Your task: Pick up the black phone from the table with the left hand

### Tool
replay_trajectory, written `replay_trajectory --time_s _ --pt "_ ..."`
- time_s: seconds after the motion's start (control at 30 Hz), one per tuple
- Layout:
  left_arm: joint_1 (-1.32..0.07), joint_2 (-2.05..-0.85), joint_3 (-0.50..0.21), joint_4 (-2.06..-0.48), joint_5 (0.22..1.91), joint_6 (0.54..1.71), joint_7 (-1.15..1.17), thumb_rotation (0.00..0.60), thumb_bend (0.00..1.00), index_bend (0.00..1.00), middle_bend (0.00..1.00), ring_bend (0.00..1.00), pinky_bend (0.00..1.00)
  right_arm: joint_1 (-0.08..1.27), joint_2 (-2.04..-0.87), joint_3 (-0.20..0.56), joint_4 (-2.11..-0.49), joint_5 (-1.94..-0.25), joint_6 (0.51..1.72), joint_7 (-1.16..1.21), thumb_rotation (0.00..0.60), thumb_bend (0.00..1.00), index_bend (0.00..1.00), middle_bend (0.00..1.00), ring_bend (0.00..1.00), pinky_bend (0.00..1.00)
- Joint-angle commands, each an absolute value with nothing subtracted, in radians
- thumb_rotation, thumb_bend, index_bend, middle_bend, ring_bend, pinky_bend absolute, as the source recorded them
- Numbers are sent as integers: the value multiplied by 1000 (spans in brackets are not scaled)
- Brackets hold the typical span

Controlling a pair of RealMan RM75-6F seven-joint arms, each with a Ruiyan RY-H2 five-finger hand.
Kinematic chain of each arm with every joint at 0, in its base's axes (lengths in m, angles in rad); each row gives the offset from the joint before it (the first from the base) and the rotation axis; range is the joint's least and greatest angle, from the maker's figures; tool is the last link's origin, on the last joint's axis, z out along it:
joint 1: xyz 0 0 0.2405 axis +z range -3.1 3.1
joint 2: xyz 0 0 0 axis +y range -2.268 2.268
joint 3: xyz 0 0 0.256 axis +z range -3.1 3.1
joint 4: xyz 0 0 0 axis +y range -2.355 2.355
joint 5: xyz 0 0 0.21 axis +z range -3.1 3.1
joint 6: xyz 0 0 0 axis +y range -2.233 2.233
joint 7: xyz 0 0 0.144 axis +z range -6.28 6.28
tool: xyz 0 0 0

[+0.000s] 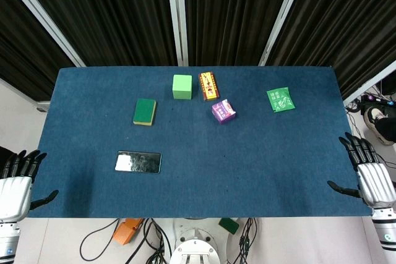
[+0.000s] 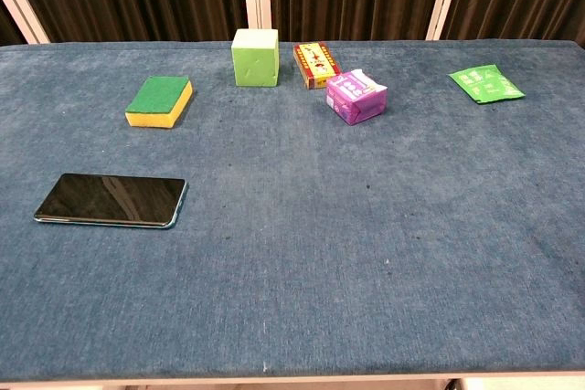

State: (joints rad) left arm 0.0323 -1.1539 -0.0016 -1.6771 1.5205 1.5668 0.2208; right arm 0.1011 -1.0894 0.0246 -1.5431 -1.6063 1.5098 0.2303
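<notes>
The black phone (image 1: 138, 162) (image 2: 111, 200) lies flat, screen up, on the front left part of the blue table (image 1: 198, 183). My left hand (image 1: 17, 180) hangs off the table's left edge, well left of the phone, fingers apart and holding nothing. Off the right edge my right hand (image 1: 368, 174) is likewise open and empty. Neither hand appears in the chest view.
Behind the phone lies a green and yellow sponge (image 1: 145, 111) (image 2: 160, 100). Further back stand a light green cube (image 1: 182, 86) (image 2: 255, 57), a red and yellow box (image 1: 208, 85) (image 2: 315, 65) and a purple packet (image 1: 223, 111) (image 2: 356, 97). A green sachet (image 1: 280, 99) (image 2: 485, 83) lies at back right.
</notes>
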Motion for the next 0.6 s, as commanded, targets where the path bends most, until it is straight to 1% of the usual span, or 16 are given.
replay_trajectory --time_s 0.03,0.33,0.47,0.6 --pt "19 -1155 -10 -1681 1511 1550 227 600 140 139 103 42 40 108 -1086 27 -1554 -1607 1502 220 600 149 0 0 0 0" --pt "-47 -1185 -29 -1727 1532 1484 293 600 139 139 103 42 40 118 -1071 35 -1563 -1606 1495 211 600 149 0 0 0 0" --pt "-123 -1236 -46 -1748 1535 1387 345 600 128 139 102 42 40 121 -1072 40 -1556 -1601 1493 216 600 148 0 0 0 0" --pt "-221 -1333 -81 -1725 1466 1244 406 600 88 147 103 43 40 128 -1073 42 -1557 -1600 1484 213 600 149 0 0 0 0"
